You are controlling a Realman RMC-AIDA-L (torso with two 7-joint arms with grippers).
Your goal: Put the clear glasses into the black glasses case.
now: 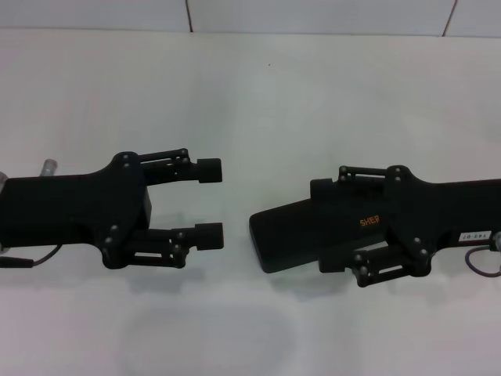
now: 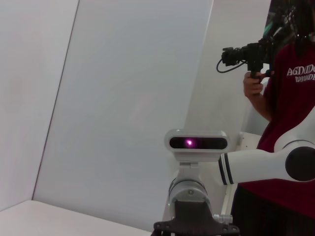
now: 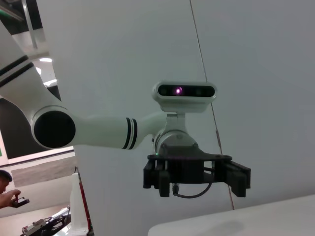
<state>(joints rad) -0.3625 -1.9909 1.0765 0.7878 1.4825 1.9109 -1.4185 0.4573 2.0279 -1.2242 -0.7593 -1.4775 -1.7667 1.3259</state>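
- Two grippers face each other over the white desk (image 1: 258, 94), fingertips pointing inward, which suits a handover or a shared grasp.
- Our left gripper (image 1: 209, 202) hovers toward the desk's left side with its fingers spread apart and nothing between them; we judge it is kept ready to receive or steady something.
- Our right gripper (image 1: 333, 227) sits on the right side, open above the black glasses case (image 1: 286, 235), whose left end juts toward the left gripper and stops just short of it.
- We see the case from outside only and cannot tell whether its lid is up or down; neither gripper is holding it yet.
- The clear glasses do not show in any view; a faint oval patch near the desk's front edge may be only a shadow.
- We judge the placing step is not yet confirmed.
- Beyond the desk, the left wrist view shows a person (image 2: 290, 103) holding a camera (image 2: 248, 54).
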